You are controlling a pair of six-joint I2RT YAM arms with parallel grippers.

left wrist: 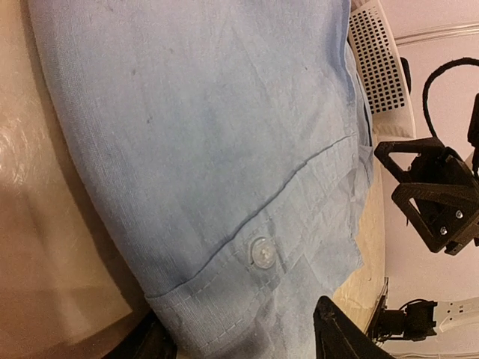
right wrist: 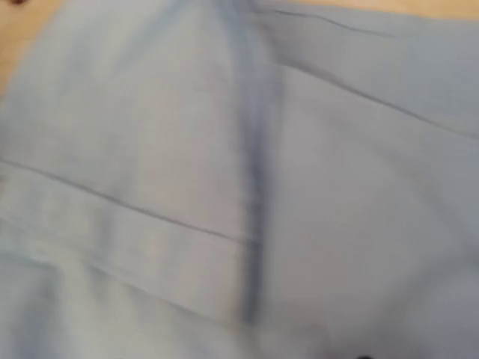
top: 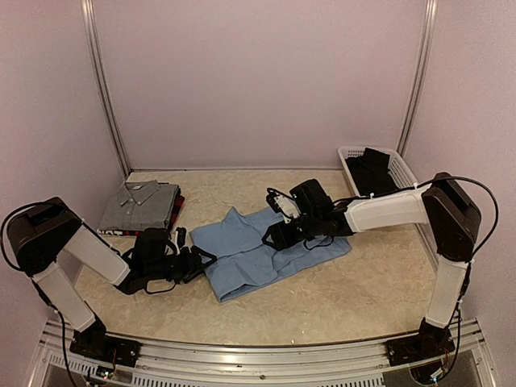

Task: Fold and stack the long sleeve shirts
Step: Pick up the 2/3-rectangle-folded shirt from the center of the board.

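Observation:
The light blue shirt [top: 266,250] lies spread in the middle of the table. A folded grey shirt [top: 139,205] rests at the back left on a red-and-black plaid shirt [top: 178,211]. My left gripper [top: 200,260] is at the blue shirt's left edge. In the left wrist view its jaws [left wrist: 239,340] stand wide apart, with a buttoned cuff [left wrist: 262,253] of the blue shirt [left wrist: 194,127] between them. My right gripper [top: 278,234] is low over the shirt's upper middle. The right wrist view shows only blurred blue cloth [right wrist: 239,179], and the fingers are hidden.
A white mesh basket [top: 401,168] with dark clothes stands at the back right, and shows in the left wrist view [left wrist: 378,60]. The beige table [top: 355,298] shows in front of the shirt. Walls enclose three sides.

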